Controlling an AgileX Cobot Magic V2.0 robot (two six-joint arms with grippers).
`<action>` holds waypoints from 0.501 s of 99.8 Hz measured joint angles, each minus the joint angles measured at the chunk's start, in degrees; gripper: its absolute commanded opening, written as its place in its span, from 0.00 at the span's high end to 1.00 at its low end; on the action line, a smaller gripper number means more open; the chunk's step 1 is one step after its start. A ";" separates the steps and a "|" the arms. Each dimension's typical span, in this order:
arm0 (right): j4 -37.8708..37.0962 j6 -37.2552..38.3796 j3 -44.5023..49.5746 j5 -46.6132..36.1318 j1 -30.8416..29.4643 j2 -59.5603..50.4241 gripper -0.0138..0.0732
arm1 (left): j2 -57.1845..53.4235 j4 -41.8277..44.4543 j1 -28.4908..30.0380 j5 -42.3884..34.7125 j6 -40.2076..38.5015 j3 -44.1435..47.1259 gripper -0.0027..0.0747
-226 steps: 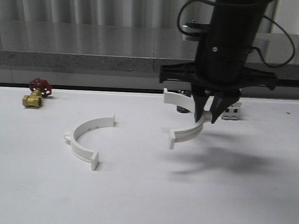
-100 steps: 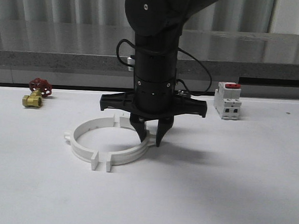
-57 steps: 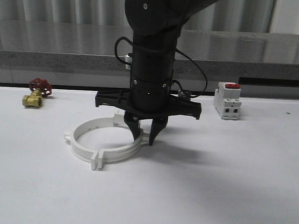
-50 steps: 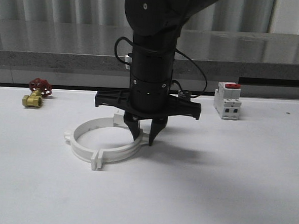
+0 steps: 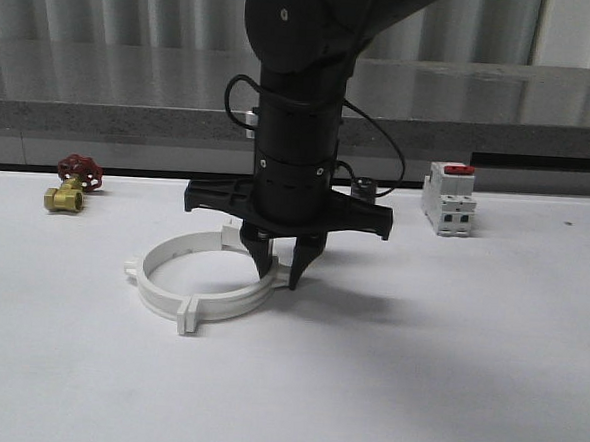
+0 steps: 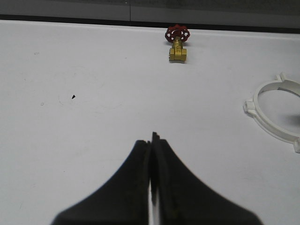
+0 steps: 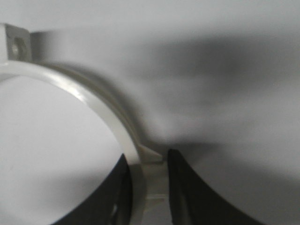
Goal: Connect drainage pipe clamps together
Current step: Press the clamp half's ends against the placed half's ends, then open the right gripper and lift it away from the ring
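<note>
The two white drainage pipe clamps lie on the white table as one ring, their end tabs touching at the front. The left half curves round to the right half. My right gripper points straight down over the ring's right side, shut on the right half's band. In the right wrist view the band runs between the gripper fingers, next to a small rib. The left gripper is shut on nothing, well to the left of the ring.
A brass valve with a red handwheel sits at the back left. A white breaker with a red top stands at the back right, and a small black cylinder stands just behind the right arm.
The right gripper carried its half clamp left and down to the table, then pushed it against the other half. The front gap closed and the ring slid slightly left.
</note>
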 measured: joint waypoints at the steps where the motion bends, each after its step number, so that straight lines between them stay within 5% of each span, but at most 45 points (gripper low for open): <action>1: 0.00 0.00 0.00 0.00 0.00 0.00 0.65 | 0.00 0.00 0.00 0.00 0.00 0.00 0.99; 26: 0.29 0.00 0.00 -0.77 0.00 0.00 0.36 | 0.00 0.00 0.00 0.00 0.00 0.00 0.99; 50: 0.57 -0.32 -0.04 -1.07 0.12 0.00 0.35 | 0.00 0.00 0.00 0.00 0.00 0.00 0.99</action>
